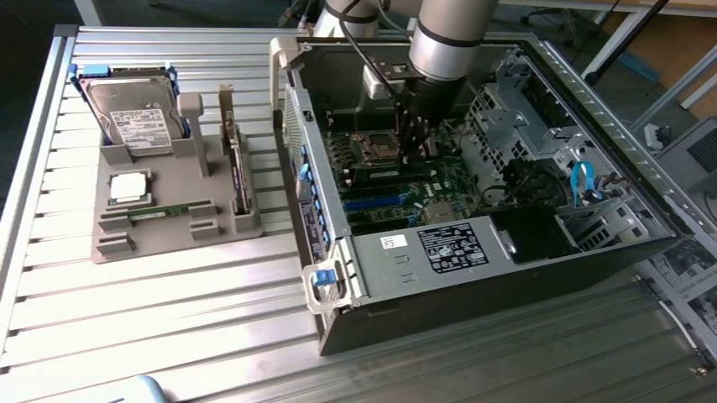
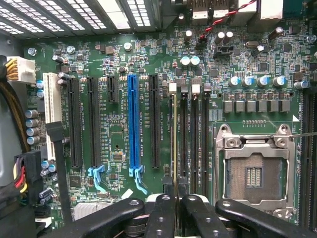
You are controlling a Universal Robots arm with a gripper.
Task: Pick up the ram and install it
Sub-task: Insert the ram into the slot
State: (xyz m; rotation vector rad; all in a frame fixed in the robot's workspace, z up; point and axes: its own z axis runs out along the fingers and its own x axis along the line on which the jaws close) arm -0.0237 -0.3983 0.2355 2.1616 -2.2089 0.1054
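Green board [image 2: 114, 144] lies under the gripper [image 2: 177, 208], inside the open computer case [image 1: 448, 336]. The fingers [image 2: 161, 218] are nearly closed, and a thin green-gold edge runs out of the gap between them. I read that edge as the ram [image 2: 172, 139] seen edge-on and pinched by its flat faces, though so little of it shows that this is a judgement.

The ram lies along the memory slot [image 2: 173, 163] nearest the card slots. Its long axis is parallel to that slot and to the blue slot [image 2: 132, 124]. Its contact edge points down at the board, probably so it can drop straight in. I can't tell whether it is seated or only resting in the slot. The empty processor socket [image 2: 253, 173] is just beyond the other memory slots.

In the exterior view the arm [image 1: 448, 42] comes straight down into the case. The gripper [image 1: 421, 143] sits low over the board, upright, likely to stay clear of the case walls. At 9 o'clock from the case, a grey holder [image 1: 168, 239] sits on the tabletop [image 1: 168, 319]. It carries a hard drive [image 1: 134, 117] and a second green stick [image 1: 168, 210] standing on its long edge, well apart from the gripper.
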